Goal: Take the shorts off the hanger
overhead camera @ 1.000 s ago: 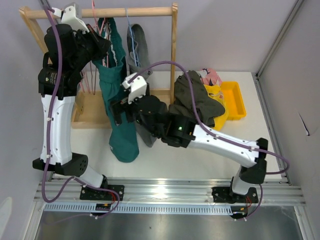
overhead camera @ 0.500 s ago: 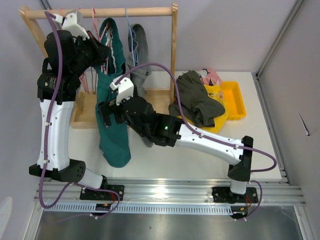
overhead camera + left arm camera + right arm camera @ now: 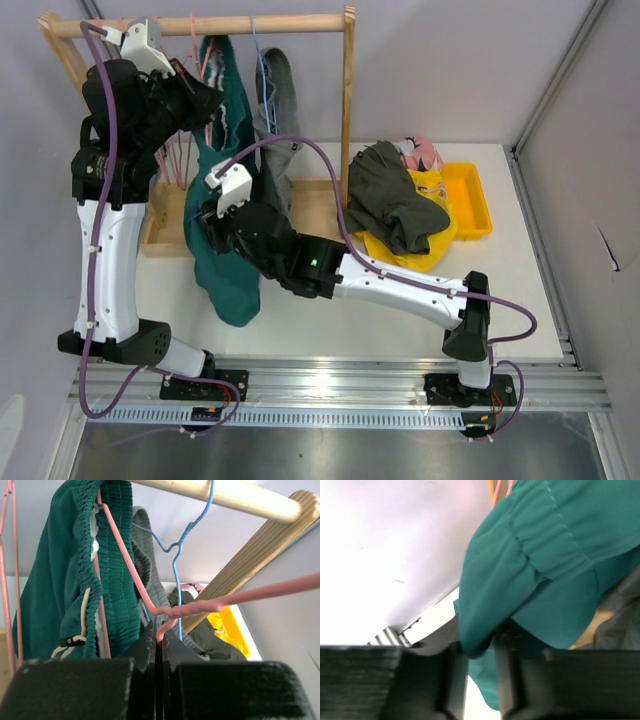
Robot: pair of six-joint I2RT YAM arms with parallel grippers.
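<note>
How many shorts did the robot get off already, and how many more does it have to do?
Three look done: the green shorts, yellow shorts and pink shorts lie piled at the yellow tray. In hand: the right gripper pinches the teal shorts while the left gripper clamps their pink hanger. Left: the grey shorts, on the blue hanger on the rail.

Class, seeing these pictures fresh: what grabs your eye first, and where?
The teal shorts hang from a pink hanger beneath the wooden rail at left, the right gripper shut on a fold of them and the left gripper pinching the hanger. A heap of olive shorts tops the yellow bin at right.
</note>
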